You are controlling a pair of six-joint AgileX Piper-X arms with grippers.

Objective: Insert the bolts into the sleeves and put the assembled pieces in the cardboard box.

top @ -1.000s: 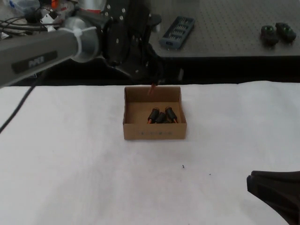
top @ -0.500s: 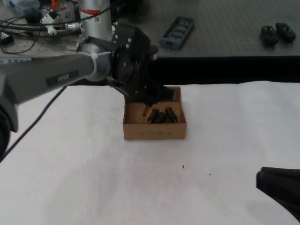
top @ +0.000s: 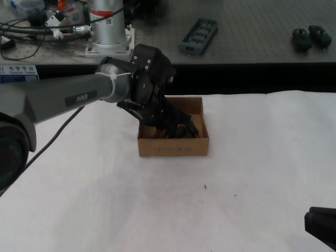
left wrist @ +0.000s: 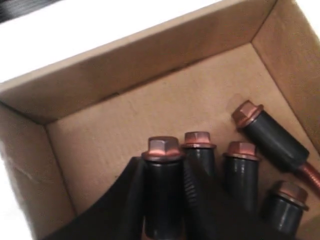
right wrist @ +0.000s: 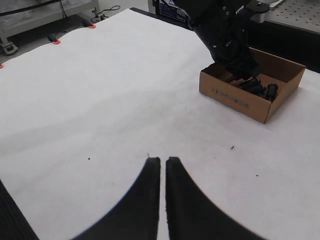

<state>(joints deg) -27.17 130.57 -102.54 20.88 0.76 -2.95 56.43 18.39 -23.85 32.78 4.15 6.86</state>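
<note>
Left arm (top: 63, 100) has dropped since a second ago: then it hung high behind the cardboard box (top: 173, 148), half a second ago it was tipping over the back wall, and now the left gripper (left wrist: 162, 175) sits down inside the box, centre of the high view. Its fingers (left wrist: 122, 205) are clamped on one assembled piece (left wrist: 161, 200), a black sleeve with a copper bolt head. Four more pieces (left wrist: 270, 136) lie on the box floor just beside it, in the right half of the left wrist frame. Right gripper (right wrist: 163, 172) has slid further into the lower right corner of the high view; its fingers are pressed together on nothing, over the white cloth (top: 79, 199), well apart from the box. Pale lettering on the arm's grey link; faint print on the box front; blue-and-white label (top: 18, 69) upper left, too small to read.
</note>
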